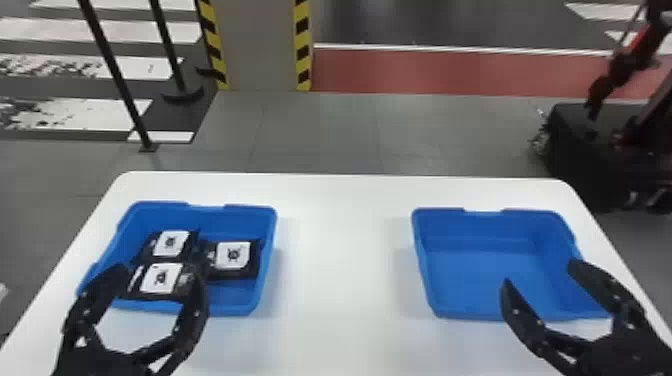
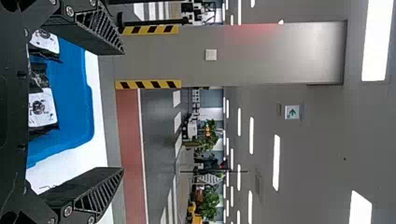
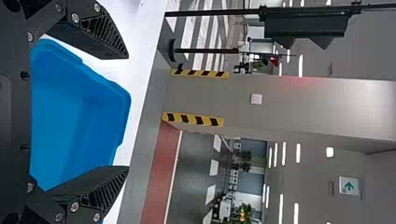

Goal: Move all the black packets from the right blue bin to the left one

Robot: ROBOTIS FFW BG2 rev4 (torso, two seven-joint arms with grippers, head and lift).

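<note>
Three black packets with white labels, one of them (image 1: 232, 256), lie flat in the left blue bin (image 1: 240, 300); a labelled packet (image 2: 42, 108) is also seen in the left wrist view. The right blue bin (image 1: 475, 260) holds nothing. My left gripper (image 1: 162, 277) is open at the near side of the left bin, with nothing between its fingers; the left wrist view shows the gripper (image 2: 123, 109) spread wide. Over the near side of the right bin stands my right gripper (image 1: 540, 275), open, and the right wrist view shows this gripper (image 3: 128, 112) with its fingers apart.
Both bins stand on a white table (image 1: 345, 250), with a wide stretch of tabletop between them. Beyond the table are a pillar (image 1: 260, 45) with striped edges, thin black posts, and a dark machine (image 1: 595, 145) on the floor at the right.
</note>
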